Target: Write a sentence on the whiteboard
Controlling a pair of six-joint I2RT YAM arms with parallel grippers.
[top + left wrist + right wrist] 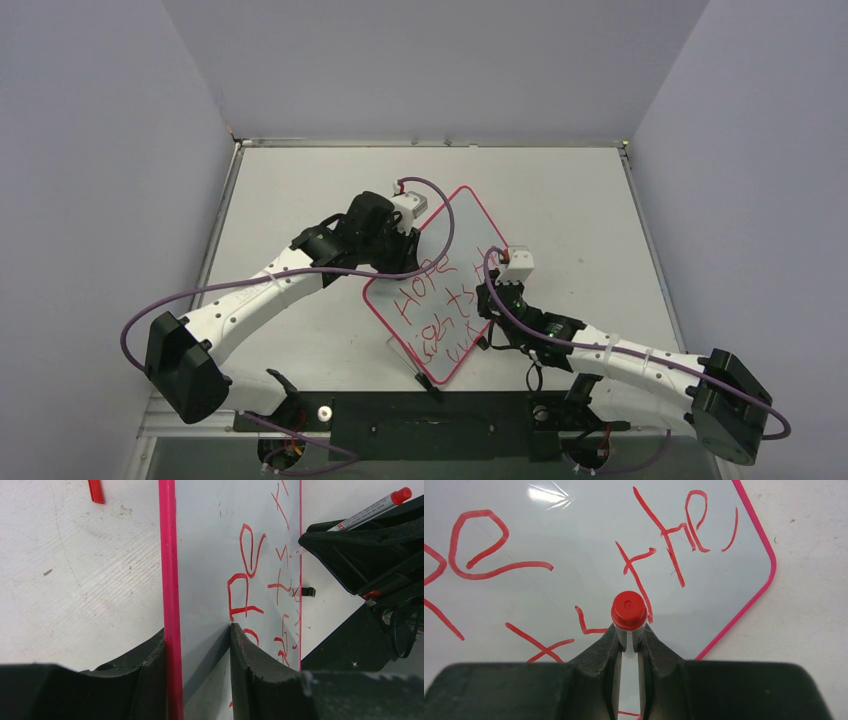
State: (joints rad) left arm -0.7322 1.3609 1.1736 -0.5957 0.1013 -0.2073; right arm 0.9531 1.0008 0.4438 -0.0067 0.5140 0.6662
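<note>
The whiteboard [455, 235], white with a pink rim, lies askew in the middle of the table. The sentence [425, 285] in red letters begins "HOPE" and runs in uneven lines. My left gripper [405, 232] is shut on the board's upper left edge; in the left wrist view its fingers [250, 665] pinch the board [215, 540] next to the rim. My right gripper [497, 290] is shut on a red-ended marker [629, 610] held over the board's right side [574, 525]. The left wrist view shows the marker [372, 507] with its tip at the board's right edge, beside the letters [247, 550].
Grey walls close in the table [570, 200] on three sides. A black base plate [430, 412] runs along the near edge. A small red piece [95, 491] lies on the table left of the board. A small black piece [308, 591] lies at the board's right.
</note>
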